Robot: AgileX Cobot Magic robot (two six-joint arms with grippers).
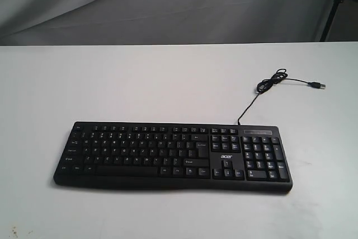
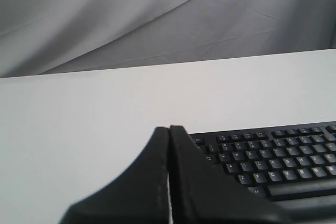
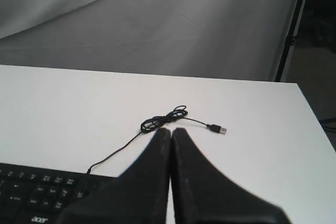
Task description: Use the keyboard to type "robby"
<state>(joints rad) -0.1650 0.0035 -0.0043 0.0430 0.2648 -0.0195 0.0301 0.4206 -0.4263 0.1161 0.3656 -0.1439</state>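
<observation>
The black keyboard [image 1: 173,157] with white legends and an acer logo lies flat on the white table, near its front edge. Its thin cable [image 1: 272,81] coils behind the number pad and ends in a loose USB plug [image 1: 318,85]. Neither gripper appears in the exterior view. In the left wrist view my left gripper [image 2: 170,128] is shut and empty, hovering off the keyboard's [image 2: 273,156] escape-key corner. In the right wrist view my right gripper [image 3: 171,130] is shut and empty, above the keyboard's [image 3: 37,190] number-pad end, with the cable coil [image 3: 163,120] just beyond its tips.
The white table [image 1: 140,82] runs back to a grey cloth backdrop [image 1: 168,4]. A dark stand pole [image 1: 334,4] rises at the table's far right corner. The table's right edge [image 3: 315,124] shows in the right wrist view.
</observation>
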